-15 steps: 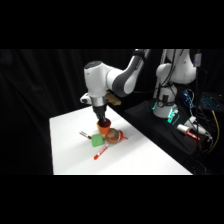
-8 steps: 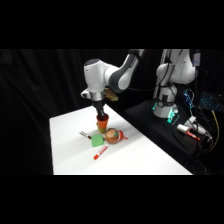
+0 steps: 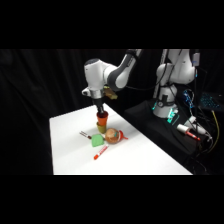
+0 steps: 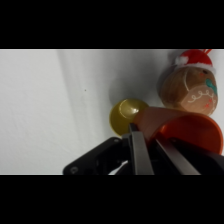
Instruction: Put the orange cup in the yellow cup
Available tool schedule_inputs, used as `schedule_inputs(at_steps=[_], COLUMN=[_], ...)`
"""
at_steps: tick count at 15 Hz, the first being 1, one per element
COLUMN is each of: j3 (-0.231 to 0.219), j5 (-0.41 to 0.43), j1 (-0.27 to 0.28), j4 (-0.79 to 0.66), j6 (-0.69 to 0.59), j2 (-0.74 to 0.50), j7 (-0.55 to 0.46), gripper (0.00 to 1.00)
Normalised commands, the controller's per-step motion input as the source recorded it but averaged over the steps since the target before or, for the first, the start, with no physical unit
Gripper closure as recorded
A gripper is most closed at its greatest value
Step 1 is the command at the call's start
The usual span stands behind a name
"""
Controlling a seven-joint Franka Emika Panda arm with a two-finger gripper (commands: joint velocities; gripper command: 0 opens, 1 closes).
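Between pincer fingers, orange cup rim, above yellow cup

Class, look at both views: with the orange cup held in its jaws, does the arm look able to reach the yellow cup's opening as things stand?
Probably yes. The gripper holds the orange cup by its rim just above the yellow cup, whose open mouth is partly hidden by the orange cup in the wrist view. The round figure stands beside it, not over it.

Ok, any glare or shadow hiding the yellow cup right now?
Wrist view: a small bright highlight sits on the yellow cup, a soft shadow darkens the table beside it, and the orange cup covers its right side. Side view: the table is brightly lit against a black backdrop; both cups show.
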Motion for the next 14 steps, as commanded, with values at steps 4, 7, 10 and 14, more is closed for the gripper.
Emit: schedule_inputs(at_steps=[4,7,10,14], j3=[-0.028,-0.029,-0.024,-0.047], j5=[0.102,0.08,0.06,-0.047], j1=[-0.038,-0.025,-0.014,0.022], j4=[-0.14,-0.14,-0.13,-0.11], j6=[0.06,0.09,0.14,0.21], j2=[-0.19,-0.18,-0.14,-0.1], j7=[-0.07,-0.04,-0.03,0.07], gripper=[0.96,0.96,0.96,0.55])
